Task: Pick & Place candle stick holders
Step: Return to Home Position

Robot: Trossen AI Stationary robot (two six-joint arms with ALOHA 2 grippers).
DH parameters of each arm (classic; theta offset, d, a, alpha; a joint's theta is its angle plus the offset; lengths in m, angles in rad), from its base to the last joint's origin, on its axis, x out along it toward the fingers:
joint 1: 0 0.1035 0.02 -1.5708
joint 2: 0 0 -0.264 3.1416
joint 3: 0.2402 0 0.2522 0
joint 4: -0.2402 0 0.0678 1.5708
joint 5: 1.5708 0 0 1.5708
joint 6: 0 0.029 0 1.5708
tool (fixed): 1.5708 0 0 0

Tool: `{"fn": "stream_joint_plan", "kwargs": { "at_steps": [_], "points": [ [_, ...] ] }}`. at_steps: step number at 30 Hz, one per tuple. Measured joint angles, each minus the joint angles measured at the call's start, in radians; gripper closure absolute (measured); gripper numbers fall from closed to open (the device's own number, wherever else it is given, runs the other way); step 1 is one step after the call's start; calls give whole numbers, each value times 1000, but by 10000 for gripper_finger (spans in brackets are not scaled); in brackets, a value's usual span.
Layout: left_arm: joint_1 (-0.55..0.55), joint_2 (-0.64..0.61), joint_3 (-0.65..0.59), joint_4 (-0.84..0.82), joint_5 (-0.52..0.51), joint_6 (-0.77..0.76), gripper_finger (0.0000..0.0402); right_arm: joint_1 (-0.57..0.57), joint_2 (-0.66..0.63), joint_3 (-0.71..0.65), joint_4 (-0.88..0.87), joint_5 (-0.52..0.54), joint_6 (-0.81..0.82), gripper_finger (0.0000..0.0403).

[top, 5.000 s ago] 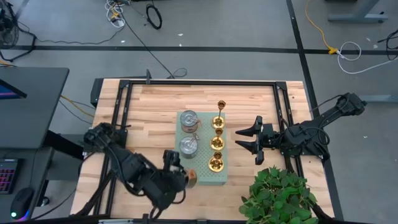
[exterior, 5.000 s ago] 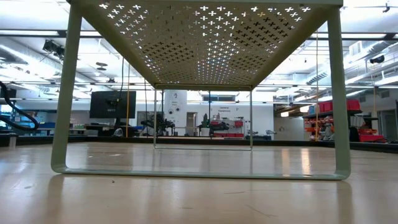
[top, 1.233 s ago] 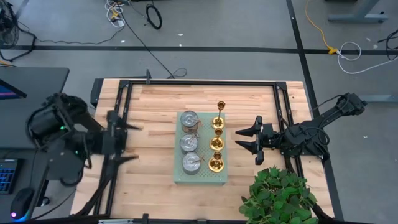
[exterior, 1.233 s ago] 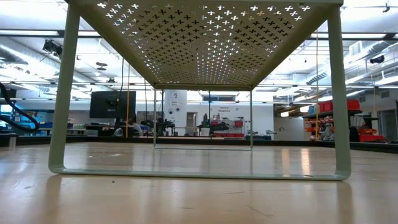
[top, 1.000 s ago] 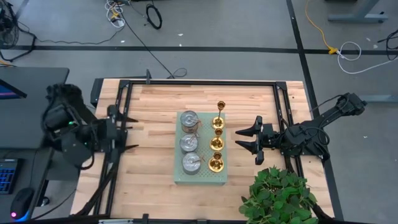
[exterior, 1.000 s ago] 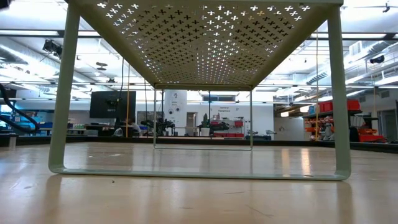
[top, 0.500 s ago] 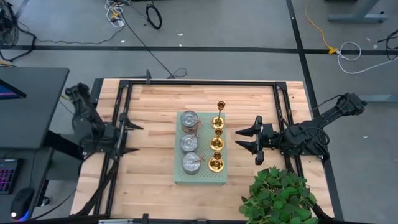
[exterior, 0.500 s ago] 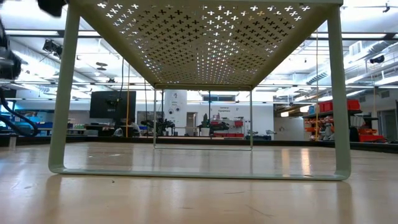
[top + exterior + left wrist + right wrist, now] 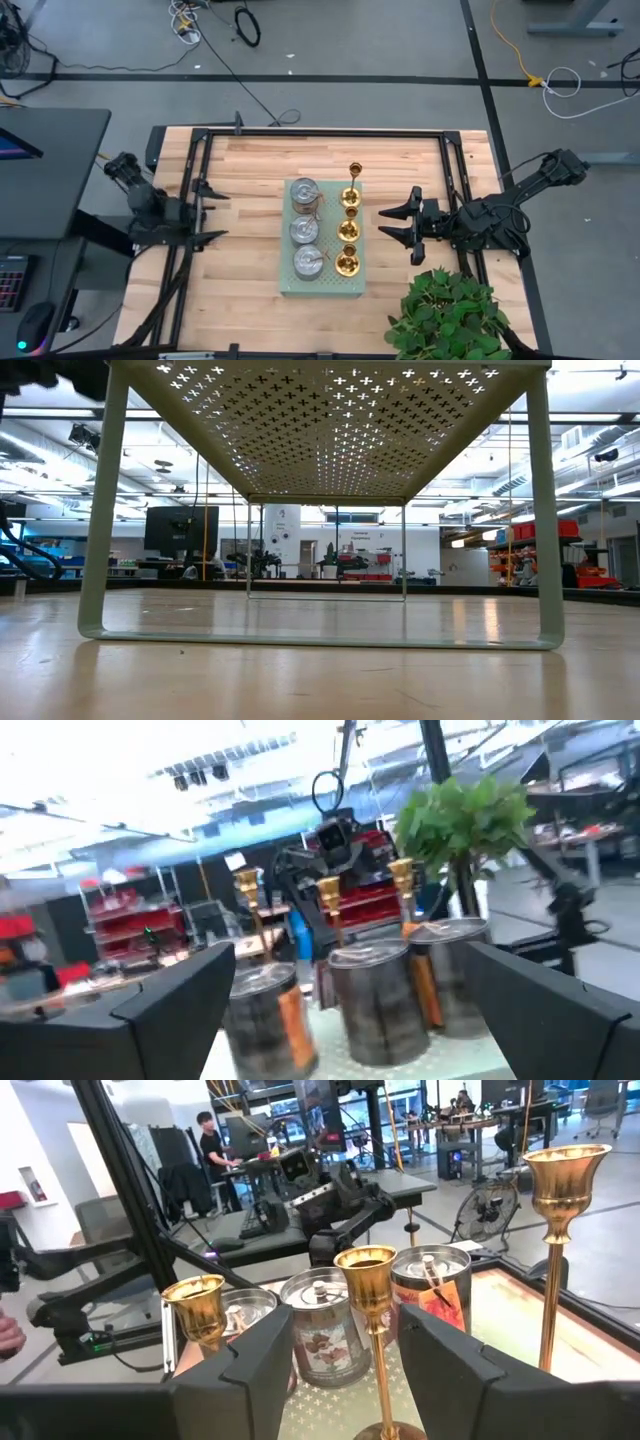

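Three lidded tins and three candle stick holders stand on a pale green perforated board (image 9: 325, 285) at the table's middle. Three squat silver tins (image 9: 303, 230) form the left row. Three gold holders (image 9: 348, 231) form the right row, the far one tall and slender (image 9: 354, 172). The board rests on its thin legs (image 9: 98, 560) on the wooden table. My left gripper (image 9: 211, 213) hovers open at the table's left edge, pointing at the silver row (image 9: 372, 1002). My right gripper (image 9: 394, 224) hovers open just right of the board, facing the gold row (image 9: 365, 1275). Neither touches anything.
A green potted plant (image 9: 447, 316) stands at the near right corner, close to my right arm. A black metal frame (image 9: 320, 133) runs around the table. A dark desk (image 9: 45, 170) stands off the table's left side. Bare wood lies on either side of the board.
My left arm has folded back at the table's left edge. Its gripper has tipped up from a downward slant to about level and stays open. The near silver tin has been set down upright on the board. The other tins, the holders, the board and my right arm have kept still.
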Motion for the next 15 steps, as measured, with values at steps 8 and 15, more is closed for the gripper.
{"fn": "stream_joint_plan", "kwargs": {
  "at_steps": [8, 15],
  "points": [
    [237, -6, -142, -143, 41, -209, 3, 0, 0, 0, -2, 0, 0, 218],
    [393, 62, -147, -137, 372, -225, 3, 0, 2, 0, -2, 2, 0, 218]
  ]
}}
